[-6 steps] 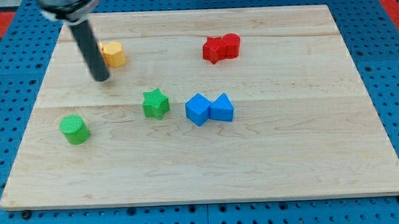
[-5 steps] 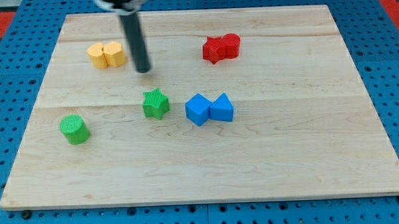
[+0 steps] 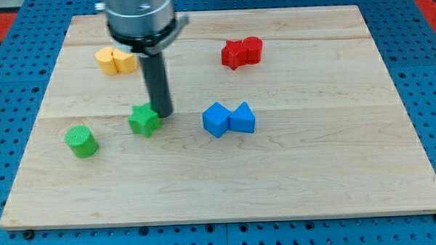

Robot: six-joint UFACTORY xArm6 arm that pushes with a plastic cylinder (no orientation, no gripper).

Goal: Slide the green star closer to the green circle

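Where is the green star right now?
The green star sits left of the board's middle, between the green circle on its left and my tip touching its upper right.

On the worktop [image 3: 314, 163] you find the green star [image 3: 144, 120] left of centre, with my tip [image 3: 163, 113] touching its right side. The green circle [image 3: 81, 140] lies apart from the star, to the view's left and slightly nearer the view's bottom. To the star's right you have the blue block [image 3: 216, 119] and the blue triangle [image 3: 242, 118] side by side, touching. Towards the view's top, the two yellow blocks [image 3: 116, 60] sit pressed together at the left, and the two red blocks [image 3: 241, 52] touch each other at the right.
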